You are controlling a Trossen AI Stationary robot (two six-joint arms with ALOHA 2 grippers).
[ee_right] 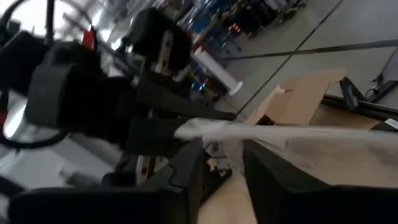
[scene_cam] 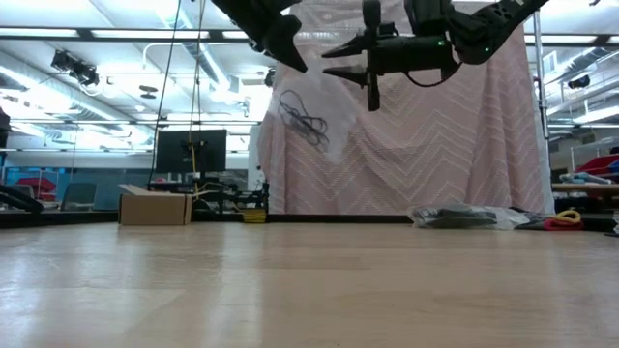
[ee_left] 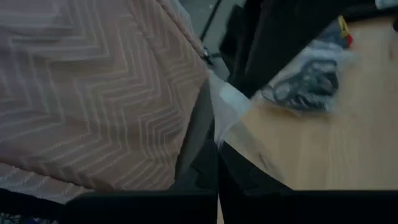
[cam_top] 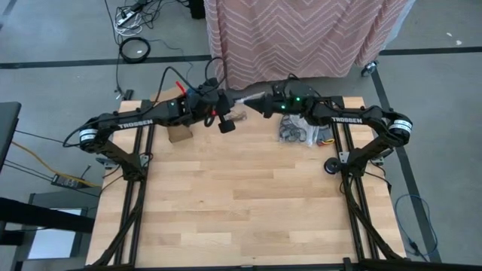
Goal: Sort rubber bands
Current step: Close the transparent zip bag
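Observation:
A clear plastic bag [scene_cam: 311, 114] with black rubber bands [scene_cam: 304, 122] inside hangs high above the table's far edge. My left gripper [ee_left: 217, 149] is shut on the bag's top and comes in from the left [cam_top: 224, 102]. My right gripper [ee_right: 222, 163] faces it from the right [cam_top: 263, 104]. It is open, with a stretched strip of the bag's plastic [ee_right: 273, 134] running across between its fingers. My left gripper pinches the bag's upper edge [ee_left: 221, 118] between its two shut fingers, slanting down from the table's left. The bag hangs below the fingers, clear of the table. My right gripper's fingers [ee_right: 186, 168] stand on either side of the plastic strip; whether they touch it I cannot tell.
A small cardboard box [cam_top: 179, 133] stands at the far left. A heap of clear bags with dark bands [cam_top: 297, 132] lies at the far right. A pink chevron cloth [cam_top: 301, 38] hangs just beyond the far edge. The near part of the wooden table [cam_top: 241, 203] is bare.

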